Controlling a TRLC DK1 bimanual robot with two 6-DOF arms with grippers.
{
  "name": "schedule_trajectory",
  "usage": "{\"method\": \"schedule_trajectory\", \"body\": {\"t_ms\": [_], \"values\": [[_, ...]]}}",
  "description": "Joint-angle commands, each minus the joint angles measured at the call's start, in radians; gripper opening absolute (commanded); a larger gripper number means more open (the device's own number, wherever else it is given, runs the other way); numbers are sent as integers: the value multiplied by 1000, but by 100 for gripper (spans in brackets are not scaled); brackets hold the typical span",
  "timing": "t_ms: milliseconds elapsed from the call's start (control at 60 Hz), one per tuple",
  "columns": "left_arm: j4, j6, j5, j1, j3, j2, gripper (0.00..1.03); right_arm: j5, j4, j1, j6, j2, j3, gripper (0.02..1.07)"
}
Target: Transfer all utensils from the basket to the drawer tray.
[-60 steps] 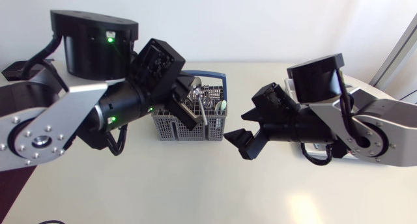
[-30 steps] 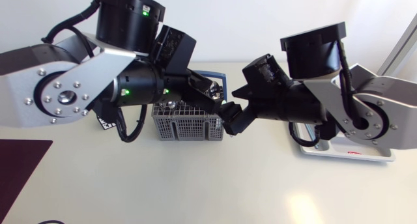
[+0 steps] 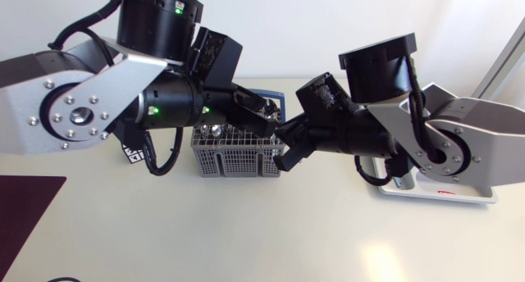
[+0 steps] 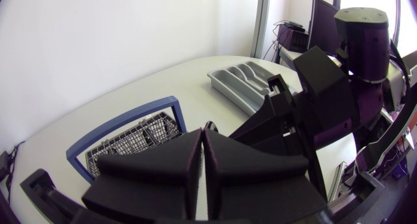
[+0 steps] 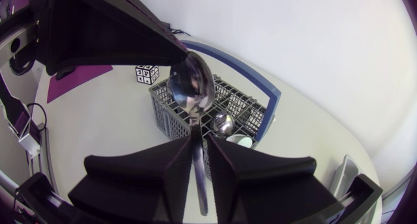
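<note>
A metal spoon (image 5: 191, 87) hangs in the air above the grey wire basket (image 5: 172, 116) with the blue handle. My left gripper (image 4: 204, 152) is shut on its bowl end, and in the right wrist view it shows as a black wedge (image 5: 130, 35) over the bowl. My right gripper (image 5: 199, 159) is shut on the spoon's handle from both sides. In the head view both grippers meet over the basket (image 3: 238, 155), left (image 3: 267, 118) and right (image 3: 287, 151). More utensils (image 5: 221, 123) stand in the basket. The grey drawer tray (image 4: 244, 81) lies beyond, partly under my right arm.
A black-and-white marker cube (image 3: 131, 155) stands left of the basket. A dark purple mat (image 3: 25, 208) covers the front left corner. The drawer tray (image 3: 435, 192) sits at the right, below my right arm's base.
My left arm held the spoon above the basket. My right arm swung left to meet it, and its fingers closed from wide open onto the handle.
</note>
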Motion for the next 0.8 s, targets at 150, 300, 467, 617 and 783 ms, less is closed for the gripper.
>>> {"method": "schedule_trajectory", "body": {"t_ms": [150,300,467,617,783], "values": [[1,-18,20,14,74,5,27,-41,-1,20,-6,-1,-37,8],[33,-19,20,29,112,5,37,-82,-26,-2,-29,-13,-63,8],[48,4,16,67,130,27,39,-190,-81,-109,-87,-36,-93,8],[18,53,6,89,141,79,39,-299,-150,-249,-201,-45,-110,8],[6,154,-67,80,123,125,41,-406,-241,-445,-412,-36,-112,8]]}}
